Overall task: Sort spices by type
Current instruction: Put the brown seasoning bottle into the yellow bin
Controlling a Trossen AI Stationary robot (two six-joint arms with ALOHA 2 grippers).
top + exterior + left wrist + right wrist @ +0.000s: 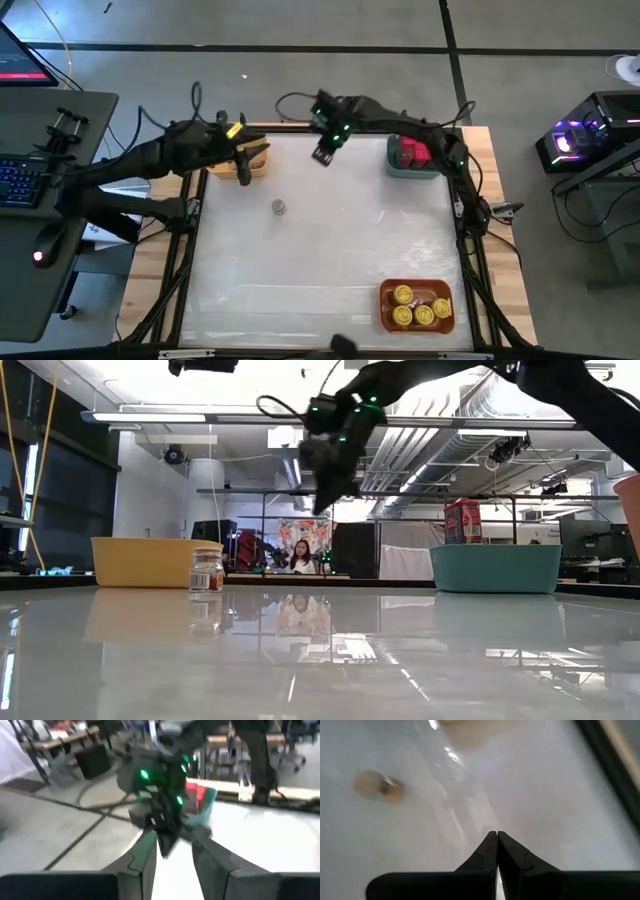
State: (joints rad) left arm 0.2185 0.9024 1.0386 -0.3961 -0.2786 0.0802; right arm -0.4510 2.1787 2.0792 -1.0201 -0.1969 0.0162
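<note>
Left gripper [243,170]: at the far left corner of the table, over the yellow bin [262,157]; in the left wrist view its fingers [145,860] stand apart with nothing between them.

Yellow bin: at the far edge near the left corner; what lies inside is hidden by the arm.

Lone tan-brown jar [279,207]: upright on the bare table [330,250], left of centre and nearer the far edge, apart from the yellow bin (the low view shows it standing just in front of that bin's wall).

Right gripper [324,155]: raised above the far edge near the middle, well above the surface in the low view; its fingers [490,852] are pressed together on nothing.

Teal bin [412,172]: far right corner, holding red tins [413,153].

Orange bin [416,322]: near right corner, holding yellow-lidded jars [420,306].

Step in hand: probably the last stray, since only the tan-brown jar stands loose.

Next move: a gripper must open, come down around the jar, close on it and carry it to the yellow bin, if that is the brown jars' place.
</note>
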